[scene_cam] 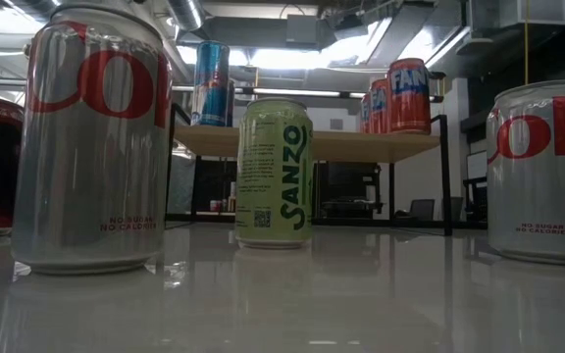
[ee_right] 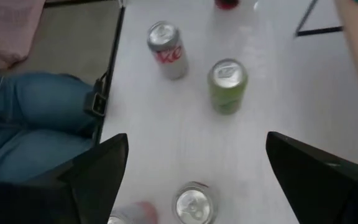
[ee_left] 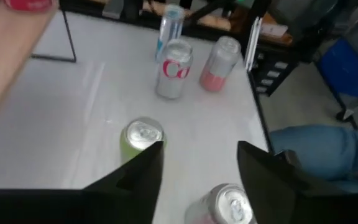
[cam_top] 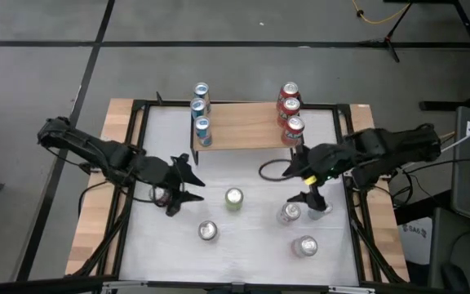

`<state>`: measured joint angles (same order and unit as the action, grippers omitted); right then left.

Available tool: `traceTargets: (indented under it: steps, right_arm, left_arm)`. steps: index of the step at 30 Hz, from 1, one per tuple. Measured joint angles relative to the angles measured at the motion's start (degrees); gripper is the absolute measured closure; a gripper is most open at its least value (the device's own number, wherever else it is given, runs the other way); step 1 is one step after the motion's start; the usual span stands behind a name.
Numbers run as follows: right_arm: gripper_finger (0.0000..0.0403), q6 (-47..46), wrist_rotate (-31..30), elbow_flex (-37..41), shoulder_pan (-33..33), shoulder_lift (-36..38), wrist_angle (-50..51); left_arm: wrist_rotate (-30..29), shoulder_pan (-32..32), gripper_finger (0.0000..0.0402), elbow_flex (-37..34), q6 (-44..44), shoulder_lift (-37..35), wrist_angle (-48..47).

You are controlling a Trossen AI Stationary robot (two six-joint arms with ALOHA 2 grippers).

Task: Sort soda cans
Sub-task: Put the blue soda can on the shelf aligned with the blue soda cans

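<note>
Soda cans stand partly sorted between a wooden shelf and the white worktop (cam_top: 243, 261).

Three blue cans (cam_top: 201, 110) line the shelf's (cam_top: 243, 131) left end and three red cans (cam_top: 290, 107) its right end; a green can (cam_top: 233, 199) stands mid-worktop, with silver cans (cam_top: 208, 231) nearer the front. The left gripper (cam_top: 188, 184) hovers just left of the green can, jaws partly apart and holding nothing. The right gripper (cam_top: 307, 188) hangs over the right-hand silver cans, jaws wide open and empty.

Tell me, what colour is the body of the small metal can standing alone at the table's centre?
Pale yellow-green, with darger green lettering: the pale yellow-green metal can shows best in the low view.
</note>
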<state>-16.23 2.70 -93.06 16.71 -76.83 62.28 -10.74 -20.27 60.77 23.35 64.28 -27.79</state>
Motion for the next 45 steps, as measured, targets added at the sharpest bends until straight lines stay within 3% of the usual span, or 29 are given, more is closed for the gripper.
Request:
traceTargets:
  steps: [5,13,18,23,34,45]
  right_arm:
    - [0.0031,-0.04,1.58,0.00,2.09,-2.88,-0.07]
    - [0.0031,-2.29,2.18,0.00,6.59,-5.56,6.37]
    - [0.0031,-4.56,-4.99,0.02,11.23,-5.56,12.46]
    - [0.0031,-14.09,-10.77,2.77,16.60,-5.09,15.72]
    - [0.0031,-38.66,-16.44,13.99,23.00,-0.66,21.24]
    - [0.0031,-48.51,-13.93,23.72,23.47,3.14,20.87]
  left_arm:
    - [1.24,-0.01,0.0156,0.00,-1.03,4.35,2.83]
    - [1.03,0.00,0.0150,-0.01,-3.54,9.16,3.27]
    - [1.01,0.00,0.0150,-0.02,-3.54,11.58,3.28]
    - [1.01,0.00,0.0150,-0.05,-3.52,13.03,3.26]
    - [0.98,0.00,0.0150,-0.07,-3.48,13.02,3.26]
    - [0.98,0.00,0.0150,-0.07,-2.72,13.00,3.26]
